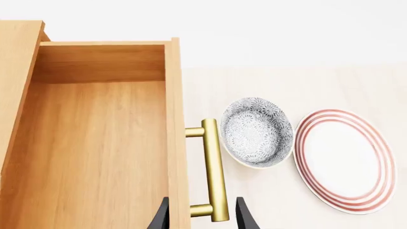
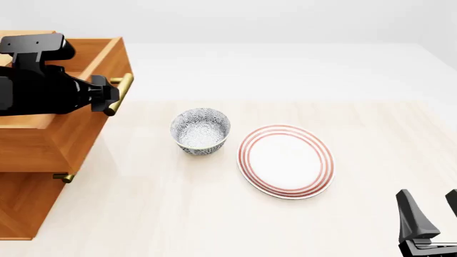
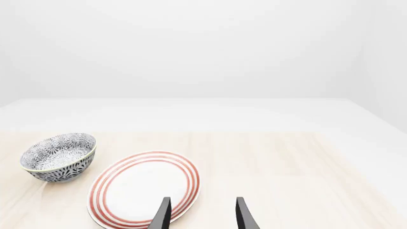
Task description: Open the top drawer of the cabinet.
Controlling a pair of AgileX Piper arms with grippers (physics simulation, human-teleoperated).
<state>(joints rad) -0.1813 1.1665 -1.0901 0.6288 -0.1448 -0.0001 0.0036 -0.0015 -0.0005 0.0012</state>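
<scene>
The top drawer (image 2: 43,140) of the orange-brown cabinet (image 2: 20,206) stands pulled out, and its plain wooden inside (image 1: 95,143) is bare. Its brass bar handle (image 1: 215,167) also shows in the front view (image 2: 124,85). My left gripper (image 1: 202,217) straddles the near end of the handle and the drawer's front board, one finger inside the drawer and one outside the bar, jaws spread; in the front view it sits at the handle (image 2: 108,99). My right gripper (image 2: 433,202) is open and empty at the near right, far from the cabinet.
A patterned grey bowl (image 2: 200,130) stands right of the drawer, and a red-ringed white plate (image 2: 286,160) lies beside it. Both show in the wrist views, bowl (image 1: 256,132) (image 3: 58,156) and plate (image 1: 345,160) (image 3: 145,188). A lower drawer's brass handle (image 2: 64,177) pokes out below.
</scene>
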